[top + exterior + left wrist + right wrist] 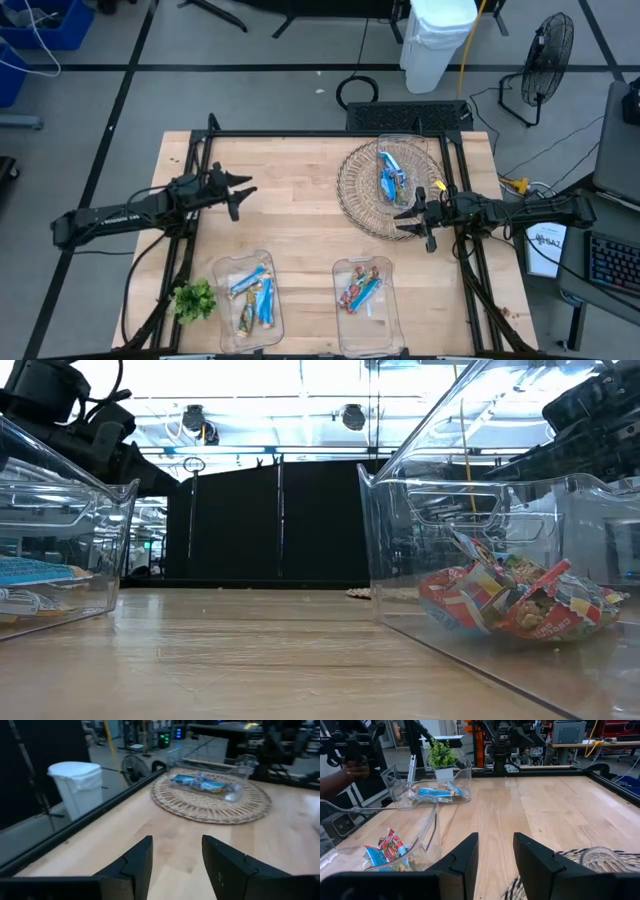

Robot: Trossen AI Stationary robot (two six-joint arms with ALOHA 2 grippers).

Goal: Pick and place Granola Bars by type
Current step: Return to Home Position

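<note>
Right end effector (pixel 412 218) open, empty, over the wicker tray (pixel 350 192) rim, near its blue Granola Bars (pixel 390 176); left end effector (pixel 244 192) open, well apart.

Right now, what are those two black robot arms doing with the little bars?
The two dark robot arms are sorting small wrapped granola bars by type. Neither holds anything: the left gripper is open above the wooden table, and the right gripper is open beside the round woven mat. Some blue bars lie in a clear tub on that mat. Near the opposite edge, one clear bin holds more blue bars and another bin holds multicoloured bars.
</note>
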